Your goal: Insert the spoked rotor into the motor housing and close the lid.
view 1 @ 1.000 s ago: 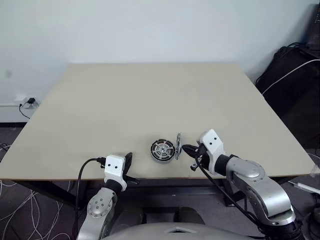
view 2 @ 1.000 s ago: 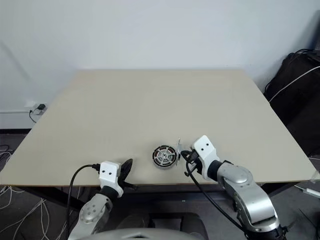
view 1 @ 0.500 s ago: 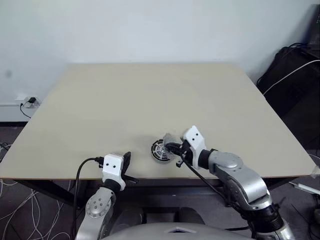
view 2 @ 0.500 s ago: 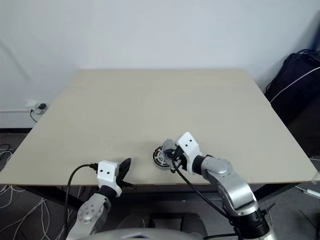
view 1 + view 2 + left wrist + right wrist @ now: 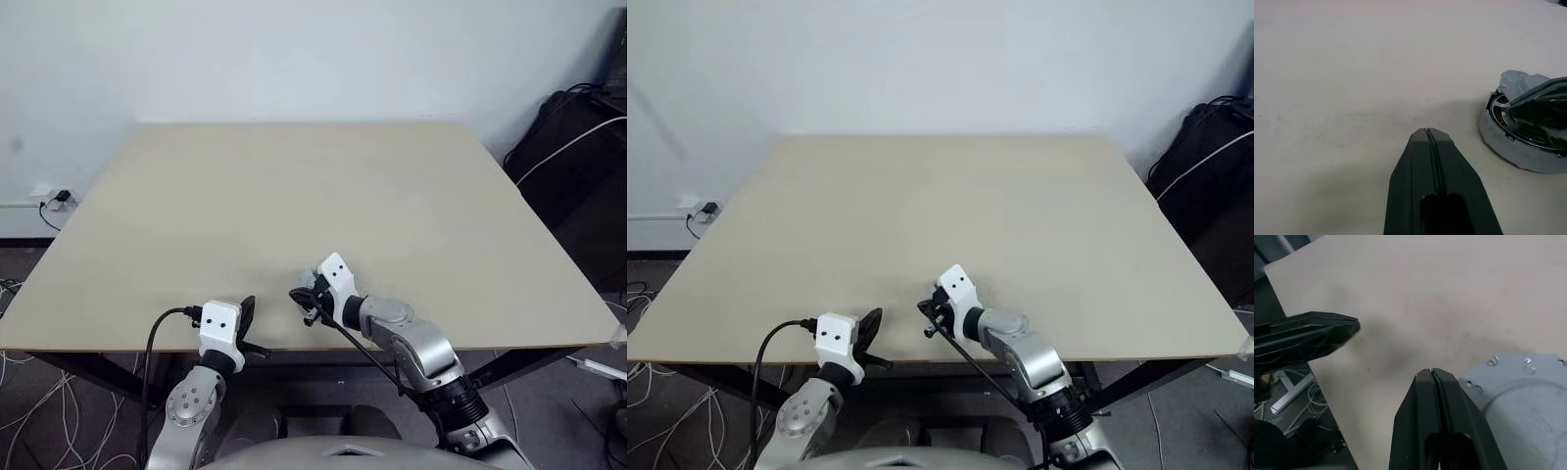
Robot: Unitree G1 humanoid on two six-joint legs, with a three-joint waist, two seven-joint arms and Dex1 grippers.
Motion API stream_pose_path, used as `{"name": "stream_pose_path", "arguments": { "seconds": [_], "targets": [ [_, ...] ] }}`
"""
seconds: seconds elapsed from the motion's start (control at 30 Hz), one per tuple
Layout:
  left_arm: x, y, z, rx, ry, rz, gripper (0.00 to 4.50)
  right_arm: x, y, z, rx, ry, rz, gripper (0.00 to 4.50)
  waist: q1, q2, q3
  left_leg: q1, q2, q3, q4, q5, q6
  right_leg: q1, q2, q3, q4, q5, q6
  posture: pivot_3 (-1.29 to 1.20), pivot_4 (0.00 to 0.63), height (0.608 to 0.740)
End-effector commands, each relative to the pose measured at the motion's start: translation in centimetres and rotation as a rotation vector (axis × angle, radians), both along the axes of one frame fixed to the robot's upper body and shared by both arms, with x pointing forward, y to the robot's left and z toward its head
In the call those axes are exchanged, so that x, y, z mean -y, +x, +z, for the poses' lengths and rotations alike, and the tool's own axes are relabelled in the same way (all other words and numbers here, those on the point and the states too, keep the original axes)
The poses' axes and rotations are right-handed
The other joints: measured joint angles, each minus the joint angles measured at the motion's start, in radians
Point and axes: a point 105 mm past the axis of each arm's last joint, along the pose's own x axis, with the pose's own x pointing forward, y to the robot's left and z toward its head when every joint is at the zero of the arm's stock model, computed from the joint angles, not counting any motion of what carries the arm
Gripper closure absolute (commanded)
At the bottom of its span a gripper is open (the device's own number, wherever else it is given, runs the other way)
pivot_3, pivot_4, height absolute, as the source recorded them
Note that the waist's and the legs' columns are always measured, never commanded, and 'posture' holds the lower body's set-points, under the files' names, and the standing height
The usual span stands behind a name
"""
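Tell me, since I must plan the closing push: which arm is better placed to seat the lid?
Right. Its gripper is shut on the lid over the housing; the left gripper rests shut beside it.

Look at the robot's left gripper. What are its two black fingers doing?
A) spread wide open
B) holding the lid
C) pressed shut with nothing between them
C: the left gripper has its fingers pressed together along one thin seam, over bare table.
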Motion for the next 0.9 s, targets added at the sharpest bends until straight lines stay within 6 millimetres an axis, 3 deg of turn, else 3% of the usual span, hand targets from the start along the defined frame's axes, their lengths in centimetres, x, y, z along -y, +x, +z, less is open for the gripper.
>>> {"name": "stream_pose_path", "arguments": {
  "seconds": [0.03,0.33,0.4,0.57,0.7,0.8,0.9],
  "targets": [
    [0.0,0.4,1.5,0.061,0.001,0.004,4.50,-0.4,0.6,0.2,0.018,-0.009,0.012,4.45,0.000,0.000,0.000,0.000,0.000,0.000,0.000,0.000,0.000,0.000,0.000,0.000,0.000,0.000,0.000,0.00,0.000,0.740],
    [0.4,0.5,1.4,0.063,-0.009,0.004,4.50,-0.6,0.6,-1.1,-0.071,0.013,0.005,4.45,-0.002,0.002,-0.001,0.000,0.000,0.000,0.000,0.000,0.000,0.000,0.001,0.000,0.001,0.000,0.000,0.00,0.000,0.740],
    [0.4,0.5,1.4,0.063,-0.007,0.004,4.50,-0.8,0.5,0.0,-0.026,0.046,0.012,4.45,-0.003,0.002,-0.002,0.000,0.000,0.000,0.000,0.000,0.000,0.000,0.001,0.000,0.001,0.000,0.000,0.00,0.000,0.740],
    [0.3,0.4,1.3,0.062,-0.008,0.005,4.50,0.1,1.4,5.6,0.301,0.140,-0.077,4.45,-0.001,0.003,-0.001,0.000,0.000,0.000,-0.001,0.000,0.000,-0.001,0.000,0.000,0.000,-0.002,0.002,0.00,0.000,0.740],
    [0.5,0.5,1.2,0.060,-0.007,0.000,4.50,1.9,0.8,5.1,0.389,0.015,-0.018,4.45,-0.001,0.001,-0.002,0.000,0.000,0.000,-0.001,0.000,-0.001,0.000,0.000,0.000,0.000,-0.003,0.004,0.00,0.000,0.740],
    [0.6,0.6,1.2,0.058,-0.009,-0.007,4.50,3.7,1.0,3.8,0.350,-0.035,-0.057,3.88,0.001,0.000,-0.003,0.000,-0.001,0.000,-0.001,0.000,0.000,0.000,0.000,0.000,0.000,-0.003,0.004,0.00,0.000,0.740],
    [0.6,0.6,1.2,0.057,-0.010,-0.011,4.50,4.8,1.0,2.5,0.306,-0.080,-0.064,2.88,0.000,0.001,-0.002,0.000,0.000,0.000,-0.001,0.000,0.000,0.000,-0.001,0.000,0.000,-0.003,0.004,0.00,0.000,0.740]
  ]
}}
